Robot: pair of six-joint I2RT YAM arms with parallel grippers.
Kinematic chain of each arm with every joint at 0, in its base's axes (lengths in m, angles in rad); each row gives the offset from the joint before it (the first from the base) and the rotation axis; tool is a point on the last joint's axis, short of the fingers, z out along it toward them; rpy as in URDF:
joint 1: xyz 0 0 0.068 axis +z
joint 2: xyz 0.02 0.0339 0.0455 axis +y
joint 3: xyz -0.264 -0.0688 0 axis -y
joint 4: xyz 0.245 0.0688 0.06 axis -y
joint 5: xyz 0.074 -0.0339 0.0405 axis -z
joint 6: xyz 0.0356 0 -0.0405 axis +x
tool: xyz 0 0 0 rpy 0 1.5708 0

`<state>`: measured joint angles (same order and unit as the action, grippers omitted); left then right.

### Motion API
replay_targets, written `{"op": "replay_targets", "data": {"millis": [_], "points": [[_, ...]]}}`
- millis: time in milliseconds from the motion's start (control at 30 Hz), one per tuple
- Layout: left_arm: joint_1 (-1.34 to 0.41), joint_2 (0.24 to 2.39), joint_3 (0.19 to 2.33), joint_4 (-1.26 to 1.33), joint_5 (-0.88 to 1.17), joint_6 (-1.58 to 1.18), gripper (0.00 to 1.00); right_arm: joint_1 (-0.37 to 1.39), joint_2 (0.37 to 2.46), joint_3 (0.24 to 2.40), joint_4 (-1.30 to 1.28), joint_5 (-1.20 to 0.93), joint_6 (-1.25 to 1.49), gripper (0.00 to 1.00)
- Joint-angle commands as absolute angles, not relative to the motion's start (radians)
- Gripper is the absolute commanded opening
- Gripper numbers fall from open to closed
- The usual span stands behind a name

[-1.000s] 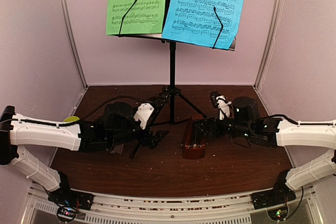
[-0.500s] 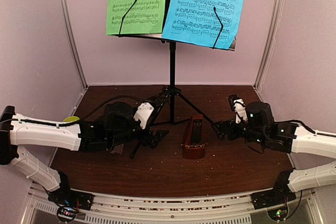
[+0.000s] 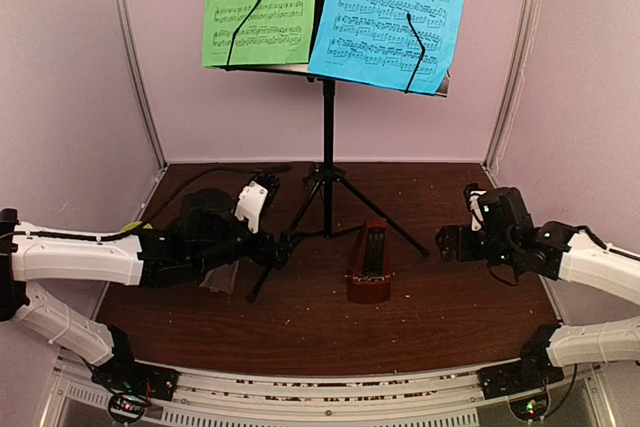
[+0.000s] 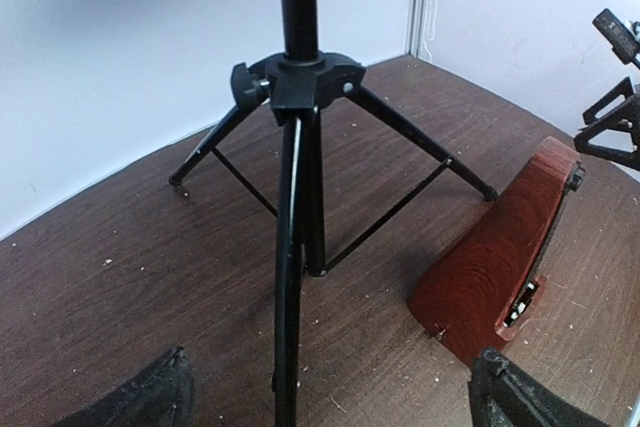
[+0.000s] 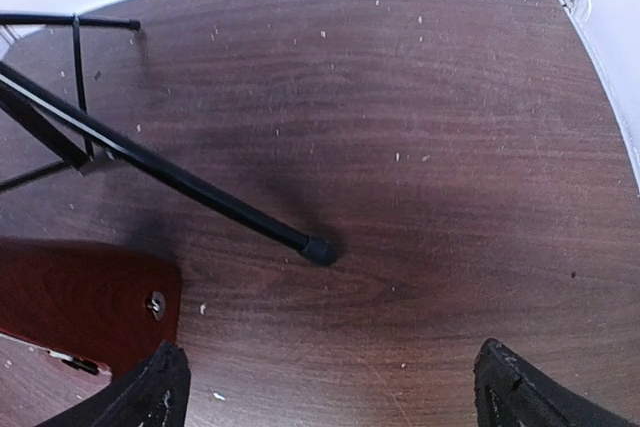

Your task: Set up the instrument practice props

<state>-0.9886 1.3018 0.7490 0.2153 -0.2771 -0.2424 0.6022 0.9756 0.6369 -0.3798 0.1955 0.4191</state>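
Stand is found upright on its tripod at the middle of the counter, all three legs spread and planted. On its desk the green sheet is seated on the left and the blue sheet on the right, each pinned by a wire retainer, and both are printed side out. The blue sheet hangs slightly skewed, its lower edge past the desk lip. The metronome is set upright on the counter just in front of the stand, between the near and right tripod legs and touching neither. Its cover is not fitted. The left gripper is held low beside the near leg with jaws wide apart. In the left wrist view that leg runs between the fingers but is not clamped. The right gripper is likewise fully spread and empty, hovering over bare counter just beyond the foot of the right leg, well clear of the metronome. Judgement: the setup appears essentially done, with the stand erected, sheets placed and metronome positioned. Little seems left beyond possibly squaring the blue sheet and parking both arms.
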Motion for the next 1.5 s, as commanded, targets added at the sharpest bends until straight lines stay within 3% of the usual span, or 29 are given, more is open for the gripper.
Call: {"op": "replay_targets", "data": {"millis": [0, 600, 833, 1067, 1467], "points": [[-0.959, 1.246, 0.715, 0.272, -0.306, -0.306, 0.98, 0.555, 0.945, 0.722, -0.410, 0.142, 0.426, 1.00], [-0.566, 1.082, 0.802, -0.097, -0.221, -0.482, 0.98, 0.488, 1.004, 0.985, -0.444, -0.027, 0.404, 1.00], [-0.430, 1.034, 0.888, -0.258, -0.105, -0.501, 0.98, 0.488, 0.949, 0.916, -0.304, -0.158, 0.435, 1.00], [-0.383, 1.038, 0.993, -0.494, -0.134, -0.478, 0.98, 0.488, 0.938, 0.839, -0.258, -0.239, 0.474, 1.00], [-0.383, 1.036, 0.850, -0.476, -0.099, -0.602, 0.98, 0.490, 0.875, 0.641, -0.128, -0.204, 0.508, 1.00]]}}
